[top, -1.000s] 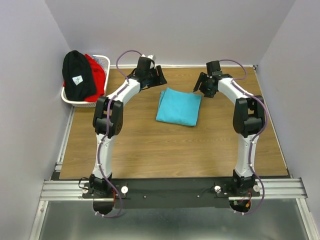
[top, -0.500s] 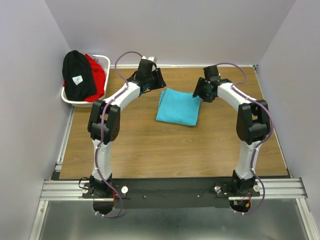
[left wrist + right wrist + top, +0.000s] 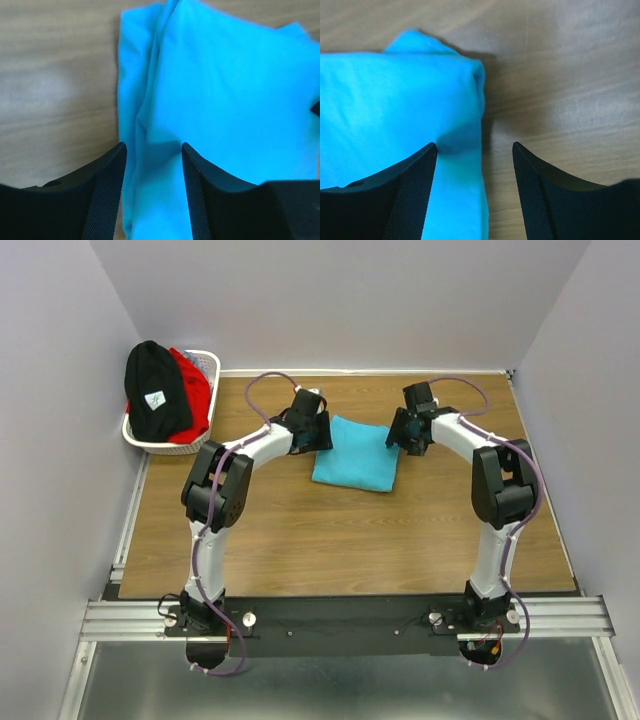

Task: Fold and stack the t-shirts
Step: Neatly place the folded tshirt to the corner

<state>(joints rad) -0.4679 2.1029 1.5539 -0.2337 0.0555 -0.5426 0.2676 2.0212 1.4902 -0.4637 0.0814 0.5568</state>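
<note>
Folded turquoise t-shirt (image 3: pixel 357 458) lies on the table (image 3: pixel 250 530), an arm at each far corner: left gripper (image 3: pixel 152 147) spread open astride its left edge, right gripper (image 3: pixel 472 145) open astride the right, both equally near

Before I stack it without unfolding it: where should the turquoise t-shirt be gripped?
Pinch the turquoise t-shirt at its layered side edges near the far corners, from above: it lies flat, so only edges offer purchase. The left gripper and right gripper hover open over them.
</note>
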